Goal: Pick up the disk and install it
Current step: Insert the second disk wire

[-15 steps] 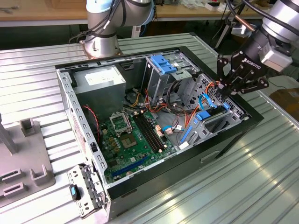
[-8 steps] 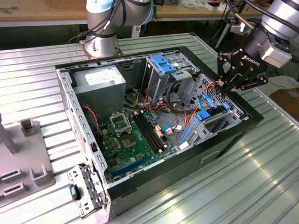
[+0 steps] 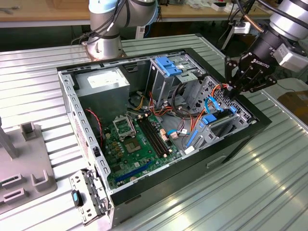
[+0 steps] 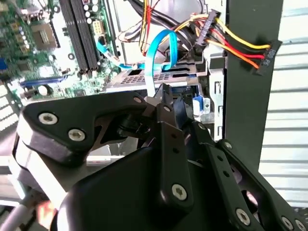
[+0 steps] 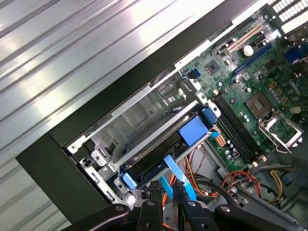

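Ribbed metal tabletop carries the open computer case; my gripper hovers above its drive bay, fingers pressed nearly together, holding nothing; the disk sits just beneath them, already slotted in the bay, seemingly installed.

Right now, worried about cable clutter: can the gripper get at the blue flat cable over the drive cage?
Probably yes. The gripper hangs just above the blue flat cable looping off the drive cage; nothing lies between, though orange wires run close.
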`<control>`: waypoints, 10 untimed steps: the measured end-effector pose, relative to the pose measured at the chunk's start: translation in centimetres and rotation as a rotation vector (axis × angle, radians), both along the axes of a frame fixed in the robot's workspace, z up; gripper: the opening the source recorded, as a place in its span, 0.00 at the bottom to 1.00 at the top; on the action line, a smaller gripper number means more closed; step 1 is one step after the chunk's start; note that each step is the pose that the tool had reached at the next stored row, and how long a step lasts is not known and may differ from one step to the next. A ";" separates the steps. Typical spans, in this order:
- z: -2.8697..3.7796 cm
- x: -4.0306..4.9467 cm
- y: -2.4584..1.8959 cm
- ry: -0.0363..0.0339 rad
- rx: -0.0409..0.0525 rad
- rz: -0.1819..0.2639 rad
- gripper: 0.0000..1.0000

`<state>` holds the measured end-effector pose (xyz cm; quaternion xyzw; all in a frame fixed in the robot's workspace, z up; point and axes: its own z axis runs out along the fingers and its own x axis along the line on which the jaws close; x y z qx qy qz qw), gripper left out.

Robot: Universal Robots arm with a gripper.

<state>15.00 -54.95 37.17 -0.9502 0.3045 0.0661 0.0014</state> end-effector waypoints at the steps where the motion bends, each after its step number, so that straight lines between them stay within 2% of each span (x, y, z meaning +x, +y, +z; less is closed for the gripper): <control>1: 0.00 0.02 0.00 0.0000 0.0000 0.025 0.24; 2: 0.01 0.17 0.00 -0.0001 -0.0001 0.042 0.24; 3: 0.00 0.19 0.00 -0.0045 -0.0001 0.048 0.24; 4: 0.00 0.19 0.01 -0.0195 0.0000 0.053 0.24; 6: 0.00 0.19 0.00 -0.0694 0.0006 0.064 0.24; 7: 0.00 0.19 0.00 -0.0881 0.0009 0.069 0.24; 8: -0.01 0.18 0.00 -0.0962 0.0011 0.071 0.24; 10: 0.00 0.18 0.00 -0.0963 0.0010 0.072 0.24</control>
